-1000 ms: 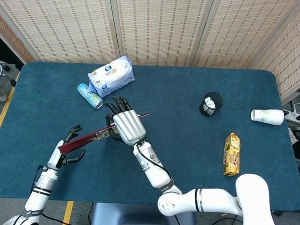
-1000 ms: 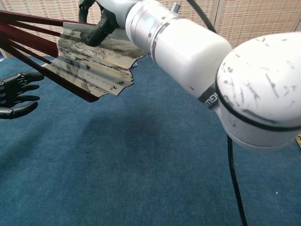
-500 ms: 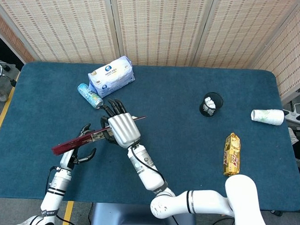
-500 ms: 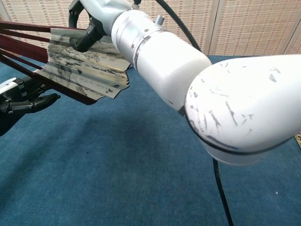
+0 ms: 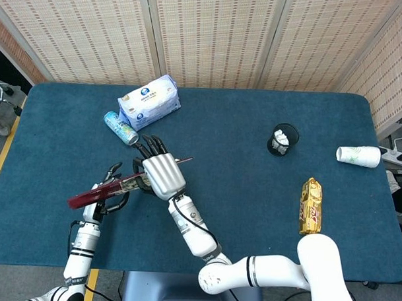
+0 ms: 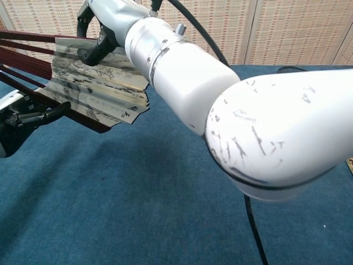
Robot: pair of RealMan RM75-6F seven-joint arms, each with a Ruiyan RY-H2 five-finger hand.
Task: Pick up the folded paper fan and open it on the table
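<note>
The paper fan has dark red ribs and is held above the table at the front left. The chest view shows the fan partly spread, its ink-painted pleats showing. My right hand grips it near the middle from above; in the chest view the right hand sits at the top over the pleats. My left hand is at the fan's red rib end, fingers above and below it. In the chest view the left hand has a dark finger lying against the lowest rib. Whether it pinches the rib is hidden.
A tissue pack and a lying can are just behind the hands. A black cup, a tipped white paper cup and a yellow snack bar lie to the right. The blue table stretches between.
My left hand has moved right and up to the fan's rib end. The right hand with the fan has shifted slightly left and to the front.
</note>
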